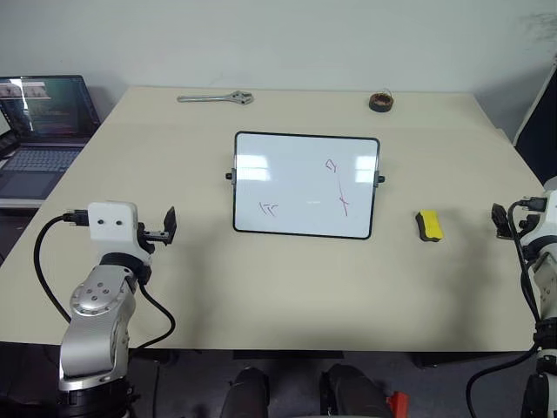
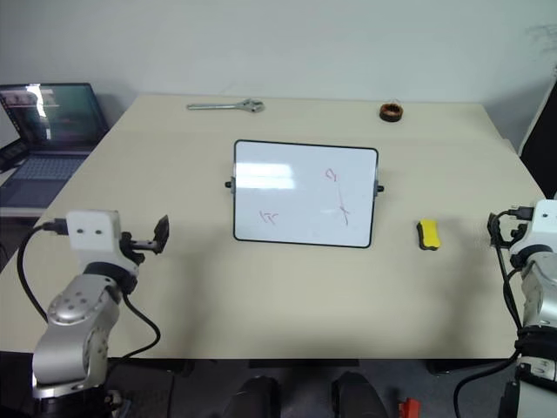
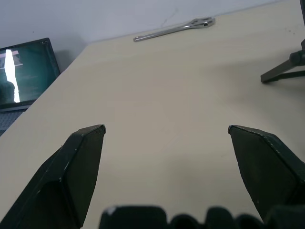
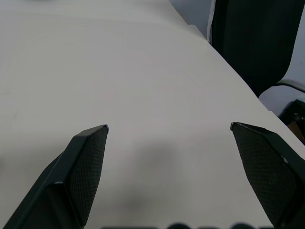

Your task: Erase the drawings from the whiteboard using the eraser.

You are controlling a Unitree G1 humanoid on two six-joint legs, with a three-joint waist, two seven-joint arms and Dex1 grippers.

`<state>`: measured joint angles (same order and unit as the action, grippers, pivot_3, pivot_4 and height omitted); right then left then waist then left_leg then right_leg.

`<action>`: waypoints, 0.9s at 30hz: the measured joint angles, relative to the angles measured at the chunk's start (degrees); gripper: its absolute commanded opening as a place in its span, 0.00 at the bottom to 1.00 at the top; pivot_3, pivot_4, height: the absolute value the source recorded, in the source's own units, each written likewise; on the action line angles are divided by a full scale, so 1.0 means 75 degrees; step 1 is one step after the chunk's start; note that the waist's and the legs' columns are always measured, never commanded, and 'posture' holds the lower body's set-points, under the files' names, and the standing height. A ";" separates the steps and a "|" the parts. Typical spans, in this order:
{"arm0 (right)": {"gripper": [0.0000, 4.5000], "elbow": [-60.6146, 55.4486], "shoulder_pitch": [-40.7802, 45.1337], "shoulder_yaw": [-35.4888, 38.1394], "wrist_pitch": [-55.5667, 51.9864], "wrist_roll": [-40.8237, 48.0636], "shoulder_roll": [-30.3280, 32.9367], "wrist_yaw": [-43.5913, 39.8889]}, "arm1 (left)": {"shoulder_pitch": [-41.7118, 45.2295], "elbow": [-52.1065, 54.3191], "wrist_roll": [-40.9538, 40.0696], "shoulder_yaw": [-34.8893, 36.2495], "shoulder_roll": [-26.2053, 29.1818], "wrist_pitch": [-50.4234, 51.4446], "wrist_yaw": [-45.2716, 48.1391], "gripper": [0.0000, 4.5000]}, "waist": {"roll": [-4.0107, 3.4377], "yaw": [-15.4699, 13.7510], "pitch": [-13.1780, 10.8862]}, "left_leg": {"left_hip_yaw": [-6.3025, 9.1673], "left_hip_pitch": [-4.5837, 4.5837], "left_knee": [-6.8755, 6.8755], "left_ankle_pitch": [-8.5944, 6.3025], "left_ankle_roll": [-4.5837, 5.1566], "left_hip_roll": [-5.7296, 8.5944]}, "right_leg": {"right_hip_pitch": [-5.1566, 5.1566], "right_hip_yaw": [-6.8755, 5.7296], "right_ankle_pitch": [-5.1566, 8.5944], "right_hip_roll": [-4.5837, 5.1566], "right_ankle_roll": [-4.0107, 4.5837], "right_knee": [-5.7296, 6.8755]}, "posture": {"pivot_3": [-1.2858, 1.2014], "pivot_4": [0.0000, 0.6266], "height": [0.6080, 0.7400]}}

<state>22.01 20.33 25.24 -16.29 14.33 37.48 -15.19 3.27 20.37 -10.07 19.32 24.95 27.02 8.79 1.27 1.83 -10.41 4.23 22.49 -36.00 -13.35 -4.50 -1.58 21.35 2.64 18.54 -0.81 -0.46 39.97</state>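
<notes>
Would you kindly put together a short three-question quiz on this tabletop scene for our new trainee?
1. True or false: the eraser lies on the whiteboard.
2. Which gripper is nearer the eraser: A) the left gripper, B) the right gripper?
3. Fill in: at the table's far edge lie a tape roll and a metal ____.

Key
1. False: it lies on the table, apart from the board, on its right.
2. B.
3. Wrench.
The drawings are not yet erased; both grippers are open and hold nothing.

Laptop (image 1: 43, 131) cut off at edge
</notes>
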 measured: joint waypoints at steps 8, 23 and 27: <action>1.00 -0.1300 -0.0882 0.0235 -0.0519 0.0372 -0.0053 -0.0038 | 0.0021 -0.0403 -0.0011 -0.0210 0.0084 -0.0199 0.0490 1.00 | 0.0000 -0.0009 0.0000 | 0.0003 0.0005 0.0001 0.0000 0.0000 -0.0001 | 0.0002 -0.0003 0.0000 0.0000 0.0000 -0.0001 | 0.52 0.24 1.00; 1.00 -0.6118 -0.1039 -0.0239 -0.5302 0.2475 -0.1033 0.1096 | 0.2317 -0.0412 -0.1595 -0.1582 0.1363 -0.0288 0.4262 1.00 | -0.0001 -0.0033 -0.0002 | 0.0017 0.0029 -0.0005 0.0001 -0.0001 0.0009 | 0.0011 -0.0021 0.0002 -0.0013 -0.0005 -0.0009 | 0.52 0.24 1.00; 1.00 -0.6193 -0.0782 -0.0528 -0.5539 0.2116 -0.1701 0.1927 | 0.2974 -0.0602 -0.2151 -0.2568 0.1662 -0.0032 0.5979 1.00 | -0.0005 0.0003 -0.0004 | 0.0009 0.0031 0.0000 0.0000 0.0000 0.0011 | 0.0018 -0.0014 0.0003 -0.0015 -0.0006 -0.0007 | 0.52 0.24 1.00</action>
<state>-24.44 14.46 21.28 -57.84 30.20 24.72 -0.74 25.57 15.85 -26.21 0.06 37.42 26.78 53.64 1.24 1.86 -10.44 4.31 22.72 -36.00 -13.35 -4.50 -1.50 21.49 2.54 18.56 -0.92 -0.51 39.92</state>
